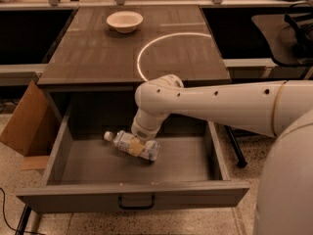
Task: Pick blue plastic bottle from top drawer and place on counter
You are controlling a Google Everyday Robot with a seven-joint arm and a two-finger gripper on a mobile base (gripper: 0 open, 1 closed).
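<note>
The blue plastic bottle [128, 143] lies on its side on the floor of the open top drawer [132, 195], white cap pointing left. My gripper [138, 148] reaches down into the drawer from the right and sits on the bottle's middle. One tan finger [137, 148] lies across the bottle's near side, the other is hidden behind it, and the jaws look closed on it. The bottle rests on the drawer floor. The counter [98, 58], with its white circle outline [146, 48], lies just behind the drawer.
A white bowl [124, 21] stands at the back left of the counter. A cardboard box [27, 124] leans beside the drawer's left wall. My white arm [220, 104] crosses over the drawer's right half. A dark chair [293, 28] stands at the far right.
</note>
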